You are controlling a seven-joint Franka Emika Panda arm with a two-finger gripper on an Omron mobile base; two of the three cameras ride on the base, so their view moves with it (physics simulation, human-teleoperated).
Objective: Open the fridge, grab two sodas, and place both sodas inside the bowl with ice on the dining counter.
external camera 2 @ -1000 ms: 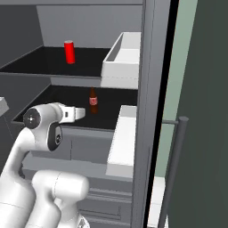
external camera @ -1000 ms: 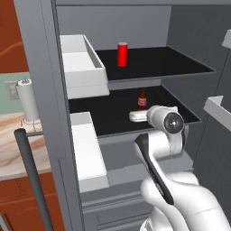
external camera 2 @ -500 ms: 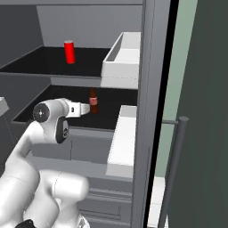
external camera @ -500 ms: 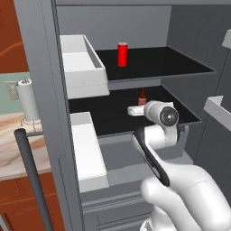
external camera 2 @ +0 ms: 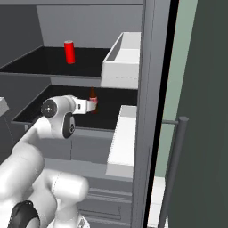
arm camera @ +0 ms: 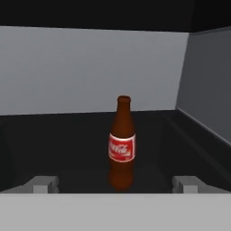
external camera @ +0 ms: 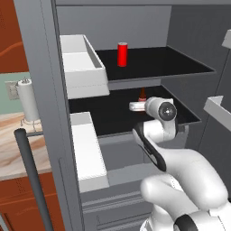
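The grey fridge (external camera: 49,90) stands open with two black shelves showing. On the upper shelf is a red soda can (external camera: 122,54) (external camera 2: 69,52). A brown cola bottle with a red label (external camera: 142,94) (external camera 2: 93,94) (arm camera: 122,144) stands upright on the lower shelf. My gripper (external camera: 133,106) (external camera 2: 91,103) (arm camera: 115,186) reaches in over that lower shelf, open and holding nothing. The bottle is centred just ahead of its fingertips (arm camera: 45,185), not touching them. The bowl and the dining counter are out of view.
White door bins (external camera: 83,63) (external camera: 88,149) hang on the left door, and others (external camera 2: 124,58) (external camera 2: 122,138) on the right door. Long dark bar handles (external camera: 31,180) (external camera 2: 173,169) stand near the cameras. A paper towel roll (external camera: 28,100) sits on a counter at left.
The arm has risen and pushed the open gripper a little further in over the lower shelf, closer to the cola bottle. The can and the bottle have not moved.
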